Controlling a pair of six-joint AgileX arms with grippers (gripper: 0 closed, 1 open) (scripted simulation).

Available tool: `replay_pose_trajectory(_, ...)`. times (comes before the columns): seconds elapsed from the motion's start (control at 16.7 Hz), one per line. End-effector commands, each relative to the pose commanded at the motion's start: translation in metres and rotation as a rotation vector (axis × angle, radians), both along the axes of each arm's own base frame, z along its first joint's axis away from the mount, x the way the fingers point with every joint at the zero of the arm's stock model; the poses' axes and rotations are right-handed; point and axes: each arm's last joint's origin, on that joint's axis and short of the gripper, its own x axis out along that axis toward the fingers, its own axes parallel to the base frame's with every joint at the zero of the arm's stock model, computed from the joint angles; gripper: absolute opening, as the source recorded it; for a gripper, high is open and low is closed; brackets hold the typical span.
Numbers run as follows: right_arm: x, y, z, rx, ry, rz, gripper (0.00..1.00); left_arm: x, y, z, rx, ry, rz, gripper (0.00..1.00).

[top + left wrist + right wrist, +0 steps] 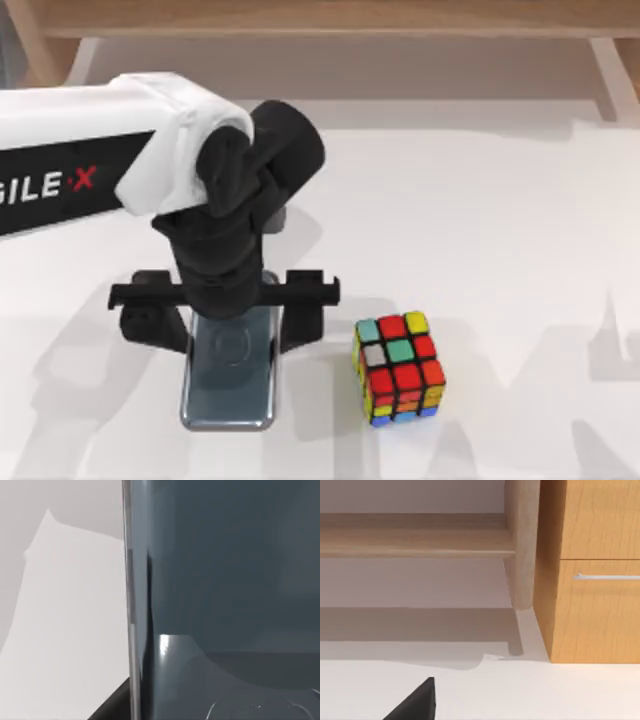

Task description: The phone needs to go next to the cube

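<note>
Arm casing in top view read "GILE·X" in white w/ a red X, cut off at the picture's left edge; no other writing legible. Phone had a faint circular mark on its face, no readable brand.

Left gripper hung over the phone's far end, wide black crossbar spanning it; fingers stood apart, one each side of the phone's long edges, near them; contact couldn't be told. Left wrist view sat very close on the phone: dark blue-grey face, silvery edge running straight down, white desk beside it.

Phone lay flat near the desk's front edge, left of centre, long axis pointing front to back. Cube sat just beside it on the right, a narrow strip of bare desk between, not touching; also near the front edge.

Open room: broad bare desk to the right of the cube and toward the back edge; less on the left under the arm.

Right wrist view showed desk edge, wooden shelf and cabinet w/ a metal handle; a black corner at the bottom, fingers' state can't tell.
</note>
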Motion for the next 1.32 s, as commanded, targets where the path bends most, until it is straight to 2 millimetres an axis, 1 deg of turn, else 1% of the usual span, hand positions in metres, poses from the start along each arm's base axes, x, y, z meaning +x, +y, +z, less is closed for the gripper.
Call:
replay_pose_trajectory(0.42, 0.000, 0.000, 0.000, 0.000, 0.000, 0.000, 1.00, 0.003, -0.003, 0.012, -0.039, -0.049, 0.002, 0.00)
replay_pose_trajectory(1.32, 0.000, 0.000, 0.000, 0.000, 0.000, 0.000, 1.00, 0.010, -0.010, 0.051, -0.174, -0.218, 0.006, 0.00)
